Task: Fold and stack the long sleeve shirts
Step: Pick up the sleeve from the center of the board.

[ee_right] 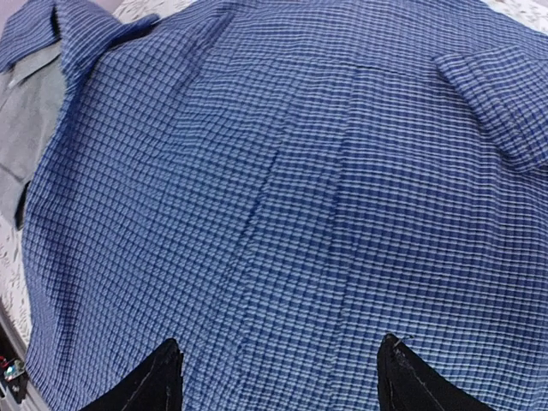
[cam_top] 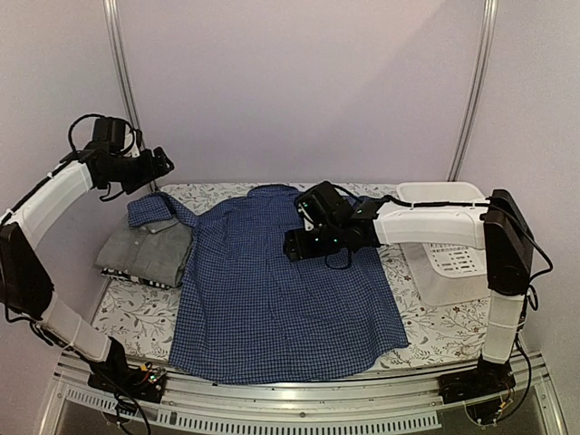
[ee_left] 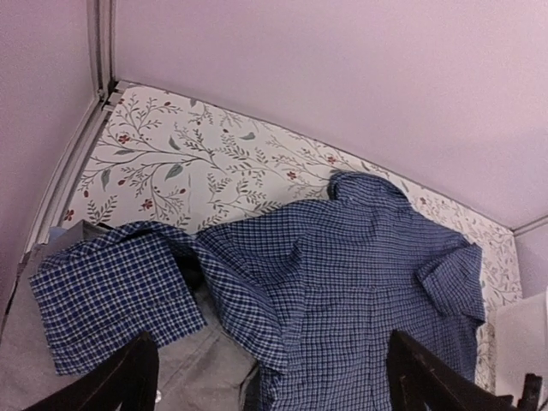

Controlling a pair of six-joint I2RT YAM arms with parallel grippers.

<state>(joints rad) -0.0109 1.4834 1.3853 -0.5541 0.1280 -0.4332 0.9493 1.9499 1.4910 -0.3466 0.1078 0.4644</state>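
A dark blue fine-check shirt (cam_top: pixel 281 290) lies spread flat, back up, over the middle of the table, collar at the far edge. Its left sleeve (cam_top: pixel 156 210) drapes over a folded grey shirt (cam_top: pixel 145 252) at the left. My left gripper (cam_top: pixel 166 165) is open and empty, raised high above the far left corner; its view shows the blue shirt (ee_left: pixel 360 282) and the grey shirt (ee_left: pixel 184 377) below. My right gripper (cam_top: pixel 292 245) is open and empty, hovering just over the blue shirt's upper back (ee_right: pixel 282 197).
A white plastic basket (cam_top: pixel 446 237) stands at the far right of the table. The table has a floral cloth (cam_top: pixel 136 317). Purple walls close in behind and at the sides. The aluminium rail (cam_top: pixel 299 408) runs along the near edge.
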